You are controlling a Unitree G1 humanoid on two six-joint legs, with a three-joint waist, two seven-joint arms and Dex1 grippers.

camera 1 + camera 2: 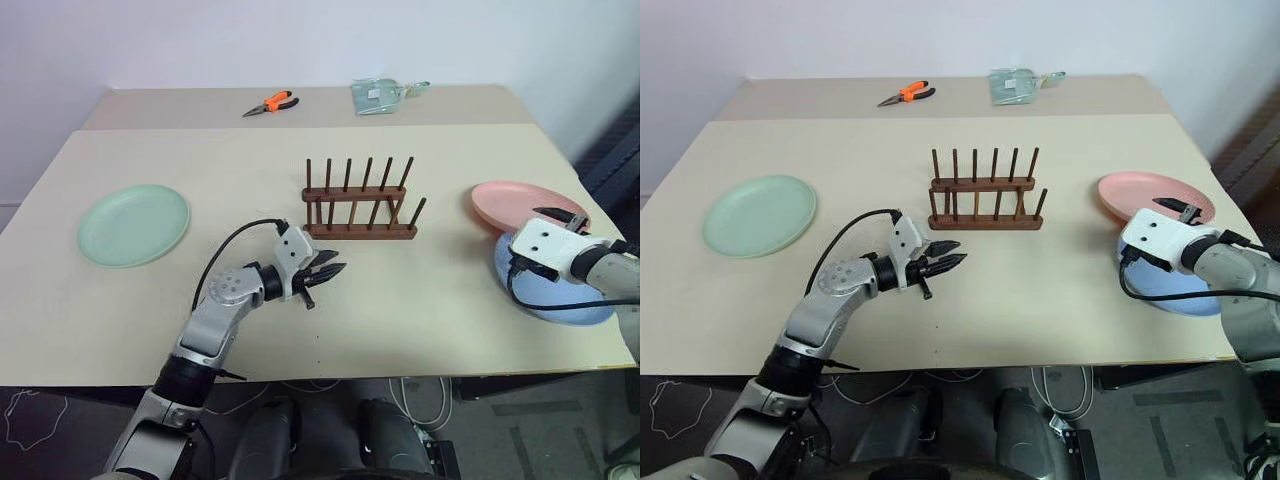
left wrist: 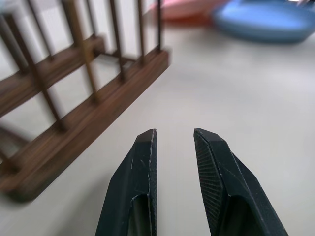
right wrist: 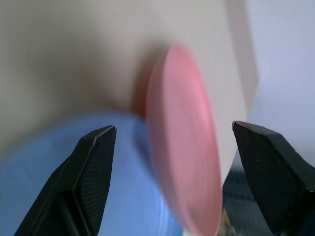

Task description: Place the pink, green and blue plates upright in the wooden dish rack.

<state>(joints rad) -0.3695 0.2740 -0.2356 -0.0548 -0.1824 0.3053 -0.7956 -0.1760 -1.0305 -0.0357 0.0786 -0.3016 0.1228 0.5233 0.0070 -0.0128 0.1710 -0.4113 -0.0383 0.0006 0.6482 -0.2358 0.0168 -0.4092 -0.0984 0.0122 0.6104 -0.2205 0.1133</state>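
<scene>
Hovering at the right of the frame, the right gripper stood wide open and empty over the pink plate, which overlapped the blue plate. Closing carelessly might have pinched both rims or pushed them off the table edge. The left gripper, slightly parted and empty, sat just beside the empty wooden dish rack at centre and could have nudged it. The green plate lay flat at far left.

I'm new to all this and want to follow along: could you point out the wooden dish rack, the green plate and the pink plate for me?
wooden dish rack [image 1: 360,231]: left eye view, on its front base rail.
green plate [image 1: 133,224]: left eye view, on its flat middle.
pink plate [image 1: 1150,193]: right eye view, on its bare inner surface.
</scene>
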